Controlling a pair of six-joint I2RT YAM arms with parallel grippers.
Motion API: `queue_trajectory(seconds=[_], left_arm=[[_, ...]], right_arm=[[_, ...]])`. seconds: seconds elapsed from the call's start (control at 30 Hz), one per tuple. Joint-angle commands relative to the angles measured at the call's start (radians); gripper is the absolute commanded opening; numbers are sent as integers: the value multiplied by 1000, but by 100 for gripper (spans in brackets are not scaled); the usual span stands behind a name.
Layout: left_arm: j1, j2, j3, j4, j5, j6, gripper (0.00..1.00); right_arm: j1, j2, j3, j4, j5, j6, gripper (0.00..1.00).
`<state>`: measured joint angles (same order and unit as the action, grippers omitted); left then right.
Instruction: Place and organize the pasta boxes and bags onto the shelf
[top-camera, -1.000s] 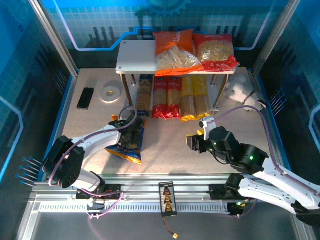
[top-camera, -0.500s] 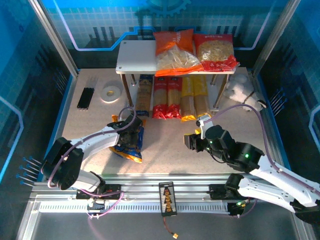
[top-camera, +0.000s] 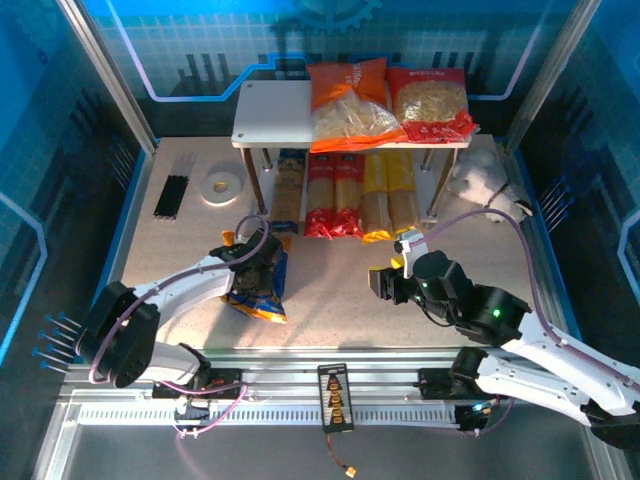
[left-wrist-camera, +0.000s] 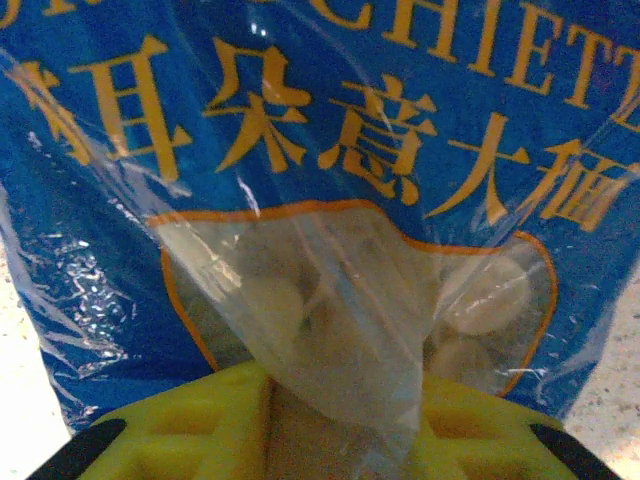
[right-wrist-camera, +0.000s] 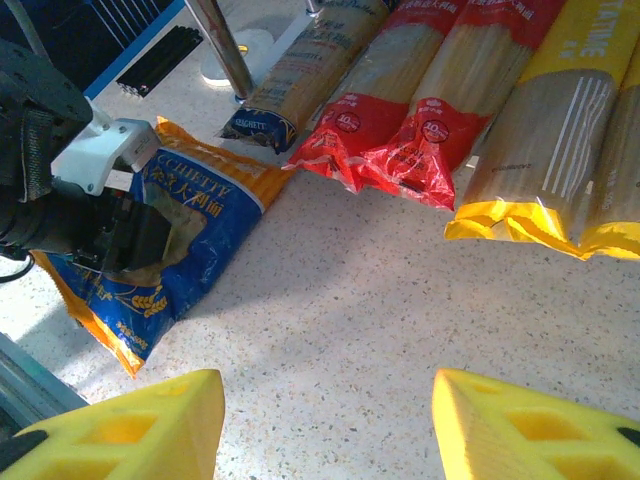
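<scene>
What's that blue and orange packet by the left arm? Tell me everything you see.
The blue-and-orange bag is a crinkly plastic pillow pack with yellow lettering and an orange-edged clear window showing pale round pasta. It lies on the speckled table, short of the shelf. The left arm's jaws pinch a fold of its film.

White tape roll (top-camera: 220, 186), black rods (top-camera: 171, 196) just beside it, speckled table (top-camera: 330, 290), white plush toy (top-camera: 478, 178) at right

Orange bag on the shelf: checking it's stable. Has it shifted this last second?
No; the orange bag lies the same against the shelf's front edge.
</scene>
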<state>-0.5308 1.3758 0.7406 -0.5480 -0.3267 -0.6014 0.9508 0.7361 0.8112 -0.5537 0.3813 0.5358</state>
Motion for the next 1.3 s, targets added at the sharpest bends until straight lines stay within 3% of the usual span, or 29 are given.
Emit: queue_trajectory(seconds=[0.0, 0.07, 0.5, 1.27], left_arm=[[2, -64, -26, -90, 65, 15, 9], [2, -117, -28, -101, 53, 19, 0], [12, -322, -9, -153, 27, 41, 0], [12, -571, 492, -485, -72, 177, 0]], right_arm=[[4, -17, 9, -5, -2, 19, 58], [4, -18, 9, -8, -2, 22, 58], [5, -24, 11, -24, 6, 42, 58], [6, 41, 60, -44, 28, 30, 57]])
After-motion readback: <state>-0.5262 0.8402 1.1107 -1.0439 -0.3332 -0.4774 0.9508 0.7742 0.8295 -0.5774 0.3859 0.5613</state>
